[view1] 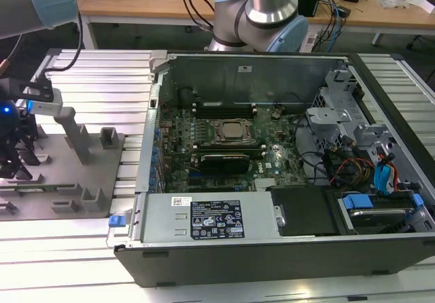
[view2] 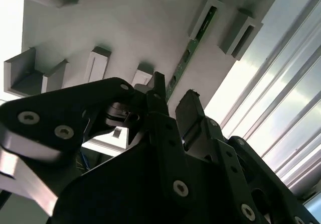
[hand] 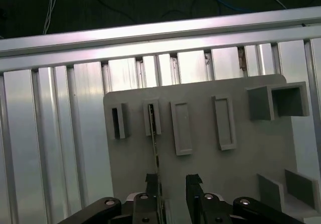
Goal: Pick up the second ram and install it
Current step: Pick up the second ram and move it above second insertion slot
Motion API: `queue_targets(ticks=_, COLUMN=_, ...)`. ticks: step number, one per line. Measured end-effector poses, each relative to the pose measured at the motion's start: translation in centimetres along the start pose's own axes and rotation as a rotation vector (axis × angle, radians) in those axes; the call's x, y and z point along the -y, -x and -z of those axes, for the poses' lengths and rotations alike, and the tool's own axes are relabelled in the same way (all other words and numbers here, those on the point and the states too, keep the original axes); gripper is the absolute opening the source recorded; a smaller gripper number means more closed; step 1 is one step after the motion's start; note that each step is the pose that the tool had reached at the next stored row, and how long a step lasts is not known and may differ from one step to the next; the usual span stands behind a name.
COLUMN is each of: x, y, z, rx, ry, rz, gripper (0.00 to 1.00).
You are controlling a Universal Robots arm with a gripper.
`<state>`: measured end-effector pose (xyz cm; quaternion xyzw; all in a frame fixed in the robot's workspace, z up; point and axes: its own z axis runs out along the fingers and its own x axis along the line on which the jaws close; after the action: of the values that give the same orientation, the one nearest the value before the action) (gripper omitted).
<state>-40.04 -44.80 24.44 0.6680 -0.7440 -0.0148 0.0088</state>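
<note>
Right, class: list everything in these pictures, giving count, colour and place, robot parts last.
table: one, silver, under everything
fixture plate: one, grey, on the table, the exterior view's left
second ram: one, green, on edge in a plate slot
computer case: one, black, open, on the table
motherboard: one, green, inside the case
power supply: one, grey, inside the case
arms: two, grey and blue, one behind the case, one over the plate
claw: one, black, open, at the second ram

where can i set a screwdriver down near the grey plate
Bare ribbed table on the far side of the grey fixture plate and on its near side, beside the case. Crowded: the plate's blocks, where the open gripper sits at the second ram, and inside the case.
</note>
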Motion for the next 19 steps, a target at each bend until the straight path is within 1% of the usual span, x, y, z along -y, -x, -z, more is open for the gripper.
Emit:
queue_targets(ticks=2, x=0.1, y=-0.8, z=-0.38, rx=-0.0004, ry=0.0, rz=0.011, gripper=0.36)
queue_targets(ticks=4, x=0.14, y=-1.05, z=-0.67, rx=0.0011, ry=0.0003, rz=0.018, gripper=0.36)
queue_targets(ticks=6, x=0.18, y=-1.29, z=-1.15, rx=0.0026, ry=0.0005, rz=0.031, gripper=0.36)
queue_targets(ticks=7, x=0.18, y=-1.31, z=-1.33, rx=0.0021, ry=0.0007, rz=0.044, gripper=0.36)
queue_targets(ticks=8, x=0.19, y=-1.32, z=-1.53, rx=0.0012, ry=0.0009, rz=0.07, gripper=0.36)
queue_targets(ticks=10, x=0.2, y=-1.33, z=-1.77, rx=0.0004, ry=0.0011, rz=0.095, gripper=0.36)
queue_targets(ticks=11, x=0.22, y=-1.33, z=-2.11, rx=0.0002, ry=0.0011, rz=0.101, gripper=0.36)
queue_targets(ticks=12, x=0.23, y=-1.33, z=-2.48, rx=0.0001, ry=0.0012, rz=0.102, gripper=0.36)
queue_targets(ticks=14, x=0.24, y=-1.33, z=-2.86, rx=0.0001, ry=0.0012, rz=0.103, gripper=0.36)
queue_targets(ticks=17, x=0.28, y=-1.34, z=-4.05, rx=0.0001, ry=0.0012, rz=0.103, gripper=0.36)
queue_targets(ticks=19, x=0.28, y=-1.34, z=-4.14, rx=0.0, ry=0.0013, rz=0.103, gripper=0.36)
